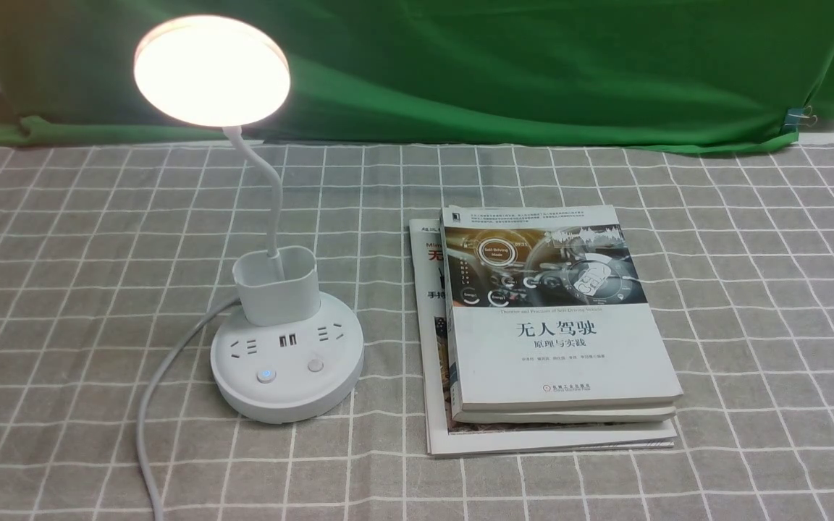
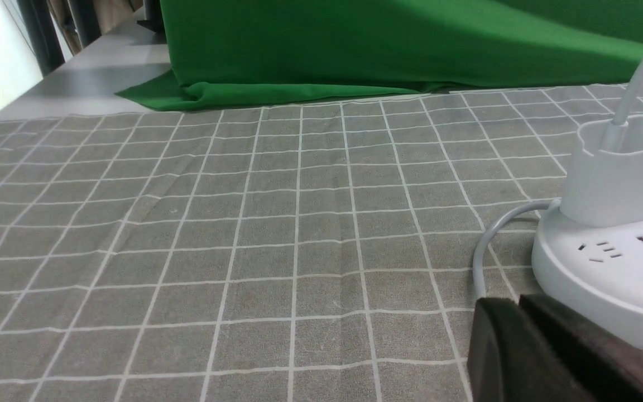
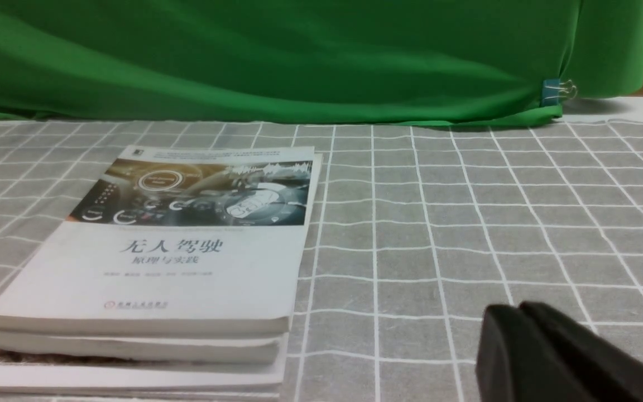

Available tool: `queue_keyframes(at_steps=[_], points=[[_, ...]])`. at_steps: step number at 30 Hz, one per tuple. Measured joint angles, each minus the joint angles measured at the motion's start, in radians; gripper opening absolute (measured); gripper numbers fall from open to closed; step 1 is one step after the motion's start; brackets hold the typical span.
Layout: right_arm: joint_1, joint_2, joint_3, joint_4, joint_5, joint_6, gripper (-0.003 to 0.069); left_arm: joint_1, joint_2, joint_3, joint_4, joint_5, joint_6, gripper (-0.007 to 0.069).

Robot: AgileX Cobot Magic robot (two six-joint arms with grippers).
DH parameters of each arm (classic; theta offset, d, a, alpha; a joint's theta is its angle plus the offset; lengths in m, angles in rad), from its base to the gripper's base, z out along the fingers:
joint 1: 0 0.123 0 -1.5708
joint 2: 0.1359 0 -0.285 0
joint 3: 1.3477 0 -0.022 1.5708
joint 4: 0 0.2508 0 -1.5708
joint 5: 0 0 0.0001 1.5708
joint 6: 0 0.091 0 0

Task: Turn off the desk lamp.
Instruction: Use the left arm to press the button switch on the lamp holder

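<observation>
Desk lamp [image 1: 287, 405] is lit, standing upright on the checked cloth [image 1: 84, 304], on your left side, left of the book stack [image 1: 562, 369] and well apart from it. Your left gripper [image 2: 518, 304] has its fingers together, holding nothing; same for your right gripper [image 3: 518, 308]. Neither shows in the front view.

You're at the start, by the look of it: reach with the left arm, nearer the lamp. No grasp needed, just press. Two buttons on the base; the blue-lit button [image 1: 266, 375] is probably the one, but you can't be sure from here. Other is the grey button [image 1: 316, 365].

Handling: hard, smooth plastic, likely light, so fingertips may skid or shove the base. Push straight down, gently, keep fingers closed. Bendable neck [image 1: 274, 195] will flex and the disc head [image 1: 212, 71] looks breakable; don't grab either. If you must steady it, use the base's rim. Mind the cord [image 1: 143, 420].
</observation>
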Motion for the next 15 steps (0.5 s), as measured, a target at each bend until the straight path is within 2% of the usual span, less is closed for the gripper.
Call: queue_keyframes(at_steps=[5, 10, 15], points=[[0.0, 0.0, 0.0, 0.0, 0.0, 0.0, 0.0036, 0.0, 0.0, 0.0, 0.003, 0.0, 0.0, 0.0004], [0.0, 0.0, 0.0, 0.0, 0.0, 0.0, 0.0036, -0.014, 0.0, 0.0, 0.102, 0.0, 0.006, 0.0004], [0.0, 0.0, 0.0, 0.0, 0.0, 0.0, 0.0036, -0.022, 0.0, 0.0, 0.123, 0.0, 0.007, 0.0004]])
